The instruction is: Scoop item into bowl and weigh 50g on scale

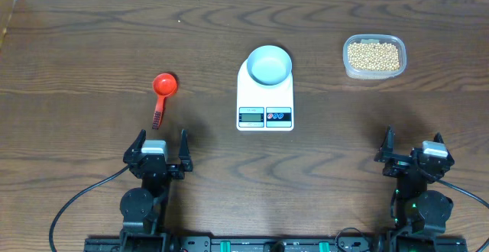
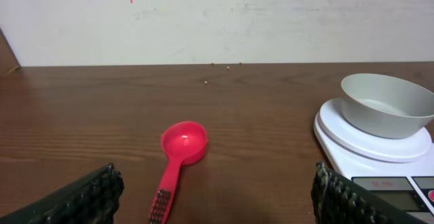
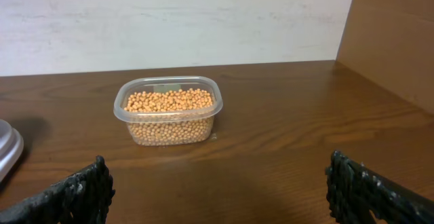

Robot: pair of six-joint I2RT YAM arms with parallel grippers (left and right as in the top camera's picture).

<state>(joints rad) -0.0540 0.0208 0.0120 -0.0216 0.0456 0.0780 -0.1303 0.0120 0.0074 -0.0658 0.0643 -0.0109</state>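
The left gripper stands wide open, gripping nothing. The red scoop lies just ahead of its fingers, handle toward them. Ahead and to its right, the bowl sits on the scale, whose display is too small to read. The right gripper is likewise spread and holds nothing. Ahead of it, slightly left, the clear tub holds the beans.

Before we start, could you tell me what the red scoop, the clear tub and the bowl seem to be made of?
The red scoop: probably moulded plastic, one even colour with a soft gloss. The clear tub: thin see-through plastic; the beans show through its wall. The bowl: smooth, pale, evenly matt; plastic or glazed ceramic, the look leaves it open.
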